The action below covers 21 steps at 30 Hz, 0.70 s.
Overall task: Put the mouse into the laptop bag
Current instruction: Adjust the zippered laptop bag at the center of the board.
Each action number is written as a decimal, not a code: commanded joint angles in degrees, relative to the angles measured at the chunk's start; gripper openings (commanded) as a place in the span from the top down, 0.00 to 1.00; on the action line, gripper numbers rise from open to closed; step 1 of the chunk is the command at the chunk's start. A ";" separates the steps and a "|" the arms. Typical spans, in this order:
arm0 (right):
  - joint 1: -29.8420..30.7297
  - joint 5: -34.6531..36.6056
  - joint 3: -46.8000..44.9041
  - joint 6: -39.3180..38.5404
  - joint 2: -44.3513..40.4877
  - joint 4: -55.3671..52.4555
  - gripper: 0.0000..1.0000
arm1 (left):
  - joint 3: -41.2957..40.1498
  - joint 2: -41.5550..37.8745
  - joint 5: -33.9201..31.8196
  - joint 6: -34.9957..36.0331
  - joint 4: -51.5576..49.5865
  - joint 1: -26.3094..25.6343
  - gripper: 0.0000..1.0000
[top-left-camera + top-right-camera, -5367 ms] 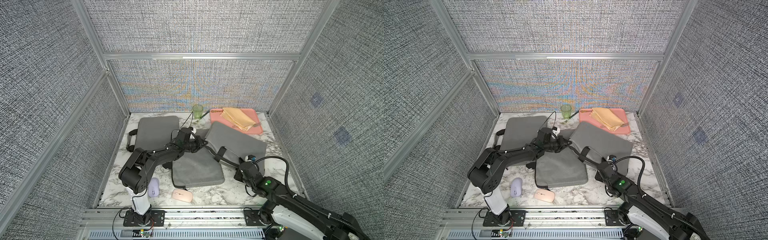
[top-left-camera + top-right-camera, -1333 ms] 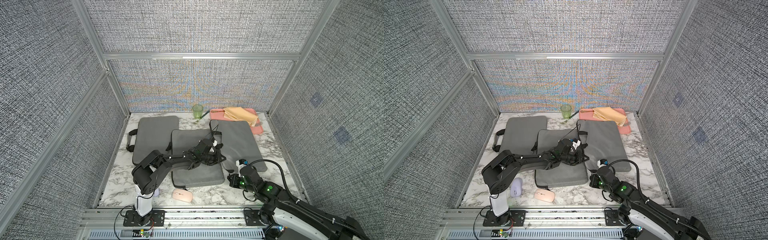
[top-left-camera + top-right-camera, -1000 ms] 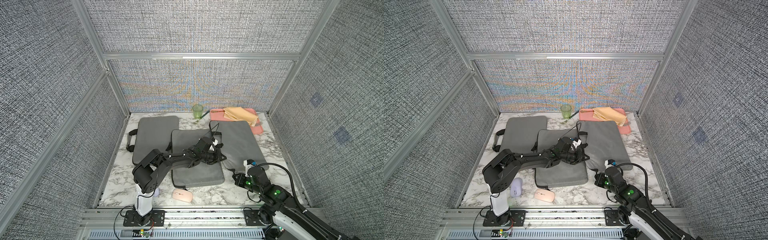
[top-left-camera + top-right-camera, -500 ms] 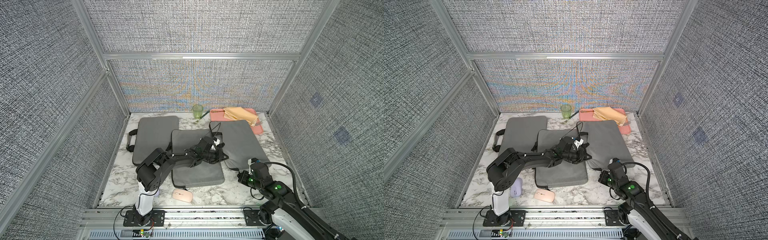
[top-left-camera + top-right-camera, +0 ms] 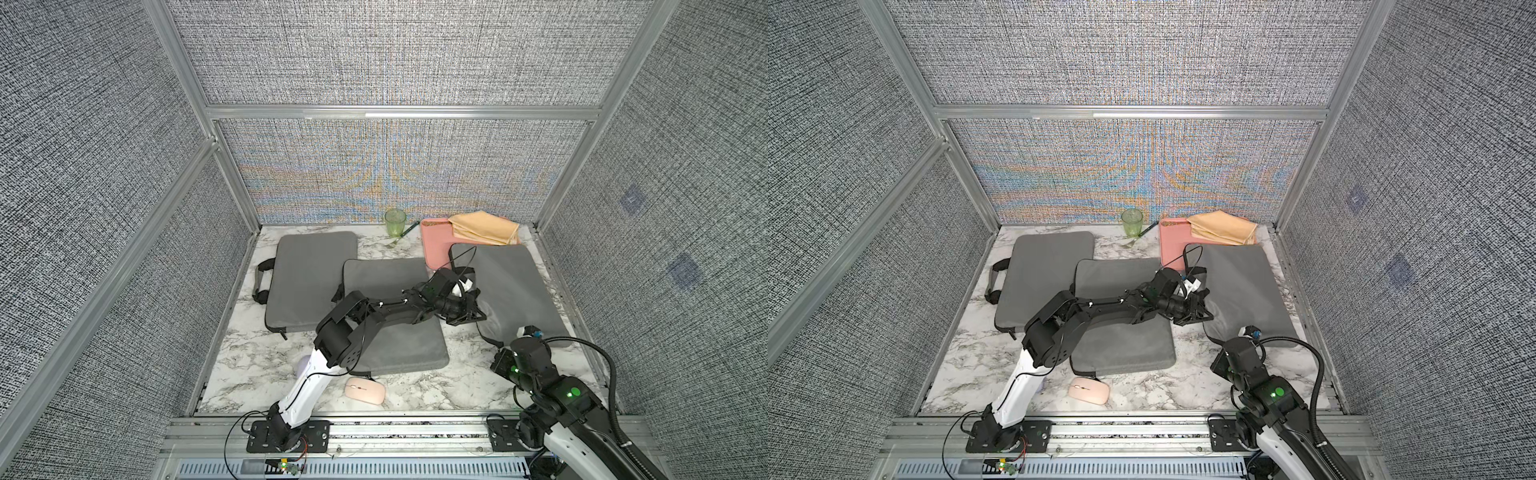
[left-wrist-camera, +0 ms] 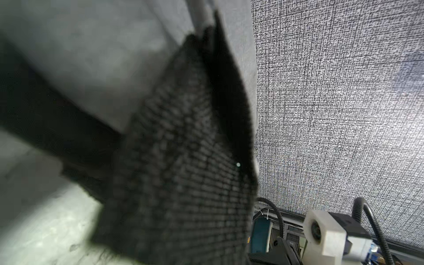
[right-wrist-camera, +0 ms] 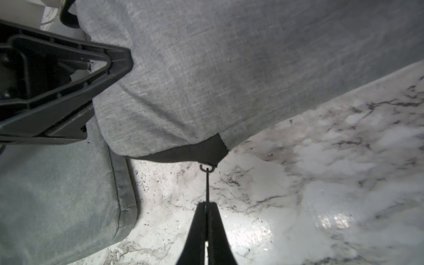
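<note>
- Mouse [image 5: 365, 390], pale pink, flat and oval, lies on the marble bench [image 5: 436, 390] near the front edge, just in front of the middle grey bag [image 5: 386, 278].
- Laptop bag [image 5: 511, 291], grey fabric, lies along the right edge, its near left corner lifted.
- Right gripper [image 7: 207, 207] has its jaws pressed together, pinching the thin zipper pull [image 7: 207, 183] at that corner.
- Left gripper [image 5: 471, 318] is clamped on the bag's left edge, beside the handle.
</note>
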 commanded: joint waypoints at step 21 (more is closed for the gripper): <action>1.17 1.93 8.31 -1.02 -4.61 -9.10 0.54 | -2.71 -3.67 -10.22 2.69 0.08 -5.23 0.43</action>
